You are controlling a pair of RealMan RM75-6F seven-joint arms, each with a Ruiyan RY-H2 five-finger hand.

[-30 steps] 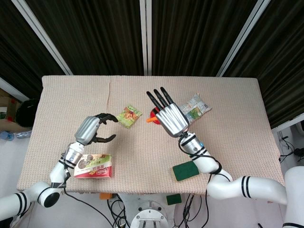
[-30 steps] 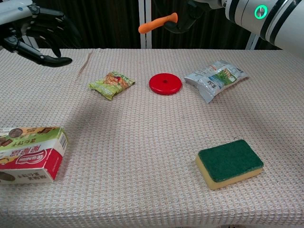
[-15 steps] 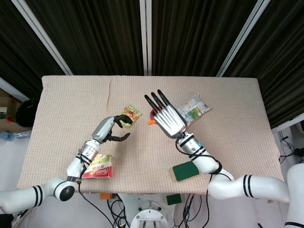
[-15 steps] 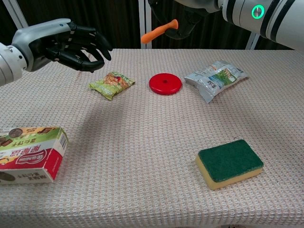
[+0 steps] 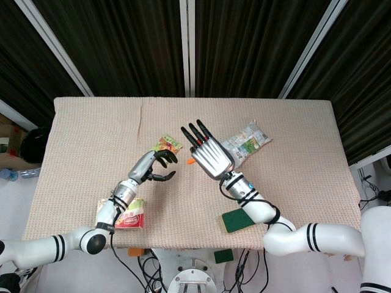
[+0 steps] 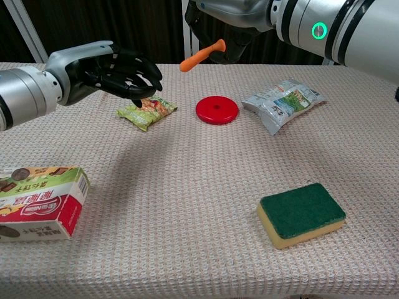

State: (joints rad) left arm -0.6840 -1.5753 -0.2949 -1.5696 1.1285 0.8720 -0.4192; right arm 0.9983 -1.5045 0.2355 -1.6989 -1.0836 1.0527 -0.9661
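The left robot hand [image 6: 109, 71] has moved right, empty with curled fingers over the green snack packet [image 6: 146, 111]. The right robot hand [image 5: 208, 152] holds the orange carrot [image 6: 202, 55] above the worktop [image 6: 187, 187], at 11 o'clock of the red disc [image 6: 217, 110] in the chest view. The packet seems light, crinkly and slippery; pinch its edges.

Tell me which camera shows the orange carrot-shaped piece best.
The chest view: the orange carrot shows whole against the dark curtain, held up by the right hand above the table. In the head view only its tip peeks out beside that hand.
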